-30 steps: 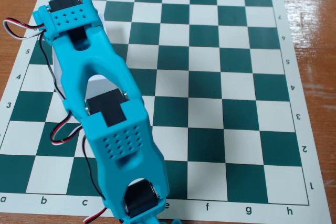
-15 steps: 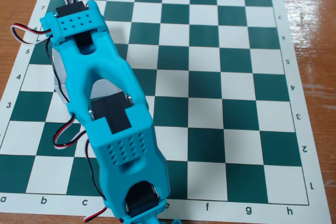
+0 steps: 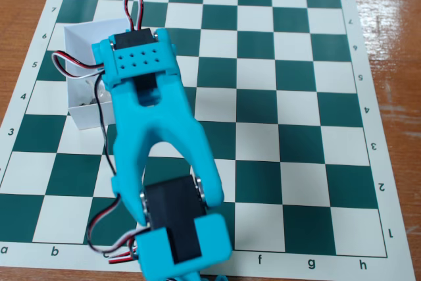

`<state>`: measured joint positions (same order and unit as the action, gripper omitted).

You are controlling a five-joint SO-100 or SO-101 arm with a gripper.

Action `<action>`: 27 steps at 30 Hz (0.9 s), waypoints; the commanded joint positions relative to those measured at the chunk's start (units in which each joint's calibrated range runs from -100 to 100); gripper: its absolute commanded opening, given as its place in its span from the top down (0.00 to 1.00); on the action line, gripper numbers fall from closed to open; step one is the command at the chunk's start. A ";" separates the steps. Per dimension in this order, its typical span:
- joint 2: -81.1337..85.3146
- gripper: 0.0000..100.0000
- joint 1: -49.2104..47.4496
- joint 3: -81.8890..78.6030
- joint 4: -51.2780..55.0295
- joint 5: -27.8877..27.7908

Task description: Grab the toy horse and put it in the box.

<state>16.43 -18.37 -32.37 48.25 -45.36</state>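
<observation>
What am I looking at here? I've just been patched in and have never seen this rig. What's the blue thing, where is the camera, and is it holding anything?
The turquoise thing is a small robot arm, seen from a fixed camera looking down from above. It reaches from the bottom edge up across a green and white chessboard mat lying on a wooden table. On the left of the mat stands a white open-topped paper box, partly hidden by the arm. The gripper is underneath the arm and out of sight, so I cannot say whether it holds anything. No toy horse shows anywhere; it may be in the box or hidden.
</observation>
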 commanded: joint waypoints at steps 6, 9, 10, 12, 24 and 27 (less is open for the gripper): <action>20.92 1.00 4.51 -16.29 0.84 -0.24; 29.15 1.00 6.30 -24.76 1.42 -0.24; 31.98 1.00 7.01 -27.85 1.67 -0.14; 38.53 1.00 8.59 -35.04 1.67 -0.09; 68.35 1.00 18.80 -65.72 3.58 -0.48; 71.36 1.00 19.30 -67.54 6.32 -0.33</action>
<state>85.28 0.07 -99.27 52.45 -45.67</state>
